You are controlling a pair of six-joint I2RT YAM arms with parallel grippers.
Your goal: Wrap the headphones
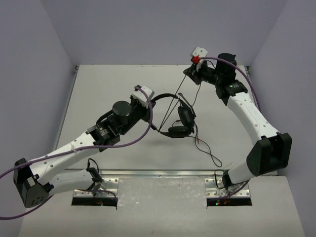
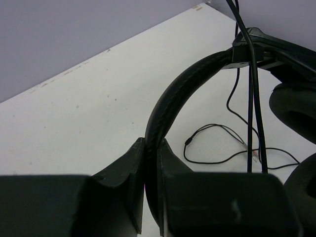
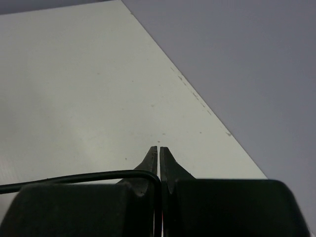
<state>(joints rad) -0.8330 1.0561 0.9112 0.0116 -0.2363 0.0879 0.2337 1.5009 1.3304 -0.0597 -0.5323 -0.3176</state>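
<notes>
The black headphones [image 1: 186, 116] hang high above the table's middle, both earcups dangling at the right of the headband [image 2: 173, 98]. My left gripper [image 1: 150, 104] is shut on the headband's left end, which is pinched between its fingers [image 2: 133, 163]. From the front of the headband the thin cable [image 1: 178, 96] runs taut up and back to my right gripper [image 1: 189, 73], raised at the back right and shut on it. In the right wrist view the cable [image 3: 74, 177] bends into the closed jaws. The cable's loose tail [image 1: 210, 153] with its plug lies on the table at the front right.
The white table [image 1: 98, 94] is walled on the left, back and right. A metal strip [image 1: 158, 173] runs along its near edge by both arm bases. Thick purple robot cables [image 1: 123, 143] trail along both arms.
</notes>
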